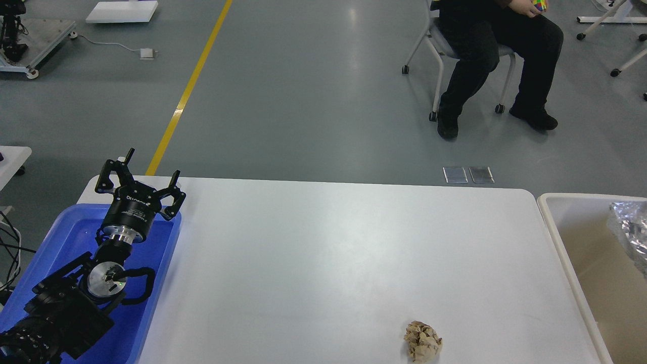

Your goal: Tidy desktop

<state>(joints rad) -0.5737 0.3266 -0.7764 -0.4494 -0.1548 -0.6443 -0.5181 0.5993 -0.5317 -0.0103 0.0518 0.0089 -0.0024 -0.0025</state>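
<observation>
The white desktop (328, 253) fills the middle of the head view. A crumpled brown paper ball (423, 342) lies on it near the front right. My left gripper (146, 169) is open and empty, raised over the far end of the blue tray (76, 237) at the desktop's left side. A crumpled piece of clear plastic (632, 227) shows at the right edge, over or inside the beige tub (561, 242); what holds it is out of view. My right gripper is not in view.
A person sits on a wheeled chair (485, 45) on the grey floor beyond the table's far edge. A yellow floor line (187, 91) runs away at the far left. A small white table corner (12, 154) is at the left edge.
</observation>
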